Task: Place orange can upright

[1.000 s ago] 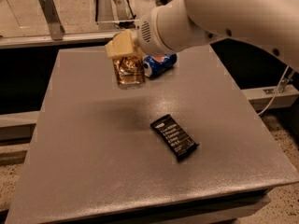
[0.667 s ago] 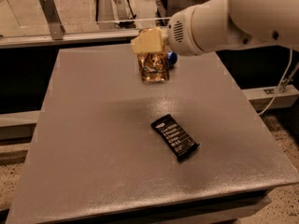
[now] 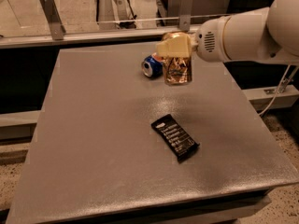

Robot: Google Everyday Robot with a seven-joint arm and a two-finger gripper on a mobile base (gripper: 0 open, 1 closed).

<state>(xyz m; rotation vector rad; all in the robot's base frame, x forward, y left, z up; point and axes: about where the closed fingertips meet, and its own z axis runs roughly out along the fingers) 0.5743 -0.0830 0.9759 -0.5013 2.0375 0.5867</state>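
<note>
The orange can [image 3: 177, 70], copper-gold with swirling graphics, hangs upright in the air above the far right part of the grey table [image 3: 93, 139]. My gripper [image 3: 174, 46], with pale yellow fingers, is shut on the can's top from the side. The white arm reaches in from the right edge. The can is clear of the table surface.
A blue Pepsi can [image 3: 152, 66] lies on its side just left of and behind the held can. A black snack bar packet [image 3: 174, 137] lies flat near the table's middle right. A metal rail with brackets [image 3: 51, 16] runs behind the table.
The arm has carried the orange can to the right, uncovering the blue can behind it. The packet has not moved.
</note>
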